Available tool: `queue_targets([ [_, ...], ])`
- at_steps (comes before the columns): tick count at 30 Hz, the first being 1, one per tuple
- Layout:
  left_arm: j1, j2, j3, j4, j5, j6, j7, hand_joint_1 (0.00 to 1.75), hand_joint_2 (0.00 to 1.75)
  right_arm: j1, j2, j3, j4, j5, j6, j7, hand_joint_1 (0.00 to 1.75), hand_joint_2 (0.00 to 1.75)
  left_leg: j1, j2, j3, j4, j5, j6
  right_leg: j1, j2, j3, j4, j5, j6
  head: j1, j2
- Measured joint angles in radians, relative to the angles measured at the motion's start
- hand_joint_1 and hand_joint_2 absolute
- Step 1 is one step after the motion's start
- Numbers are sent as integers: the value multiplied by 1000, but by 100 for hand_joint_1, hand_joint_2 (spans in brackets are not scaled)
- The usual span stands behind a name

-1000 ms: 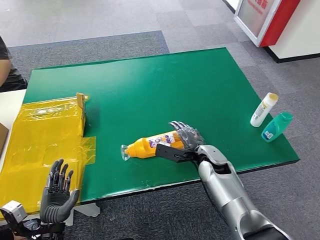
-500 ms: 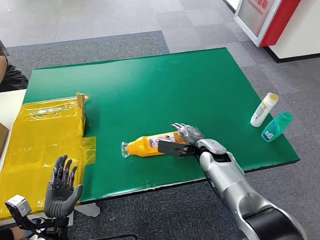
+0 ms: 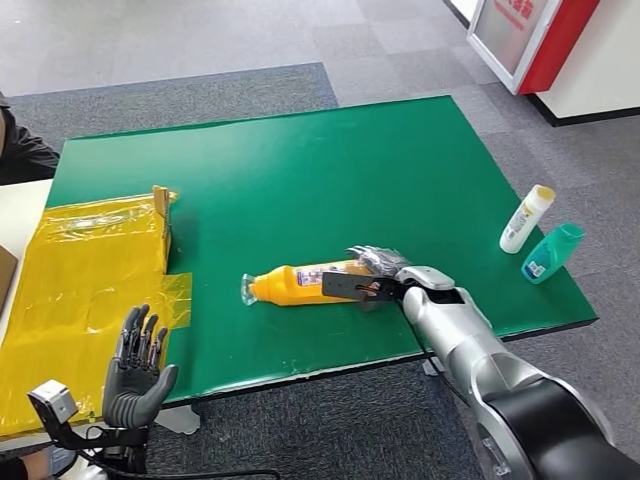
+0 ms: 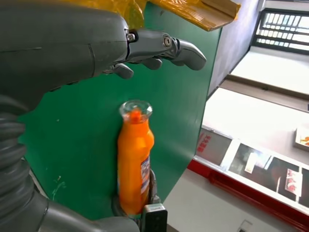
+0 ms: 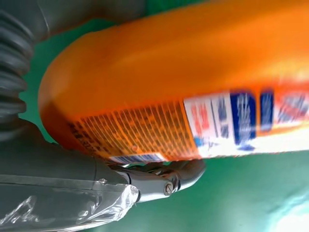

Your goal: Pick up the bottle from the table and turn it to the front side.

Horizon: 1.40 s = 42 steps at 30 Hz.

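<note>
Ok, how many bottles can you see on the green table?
3: the orange bottle lying near the front edge at the right hand, and the white bottle and teal bottle side by side at the right edge.

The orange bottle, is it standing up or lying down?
Lying down. The orange bottle rests on its side on the green table, clear cap sideways, the right hand at its base.

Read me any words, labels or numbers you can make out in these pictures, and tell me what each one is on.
None can be read.
Orange bottle: label with blue and red print, blurred; fine print beside it too small.
White bottle: label too small.
Teal bottle: blue label too small.
Red-and-white sign: red characters cut off at the frame's edge, unreadable.
</note>
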Motion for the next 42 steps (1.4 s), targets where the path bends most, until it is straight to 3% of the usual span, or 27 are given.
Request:
queue_targets([
  [6,4,6,-6,9,7,15,-5,0,175,24,-16,30,-29,-18,-66,-33,175,175,0,0,0,0,1,1,0,0,0,0,1,1,0,0],
  [21,49,-4,8,-41,-23,22,17,0,175,311,-25,42,-619,-187,-158,-64,175,175,0,-1,-3,0,0,1,0,0,-2,0,-1,1,0,0],
  [28,60,-21,24,-86,-39,2,35,0,175,438,77,7,-891,-404,-156,-120,175,175,0,-1,-4,0,-1,0,0,-1,-3,0,-3,0,0,0],
  [33,57,-23,13,-130,-39,-8,61,0,175,509,160,-22,-915,-570,-113,-208,175,175,0,-1,-4,0,-1,0,0,-1,-3,0,-3,0,0,0],
  [37,33,-9,-38,-189,-16,12,120,0,175,542,201,-13,-855,-542,-175,-277,175,175,0,-1,-3,0,-1,0,0,-1,-2,0,-3,0,0,0],
  [42,-5,36,-126,-247,53,-6,182,0,175,562,223,36,-759,-440,-264,-300,175,175,0,-1,-3,0,-1,0,0,0,-2,0,-2,0,0,0],
])
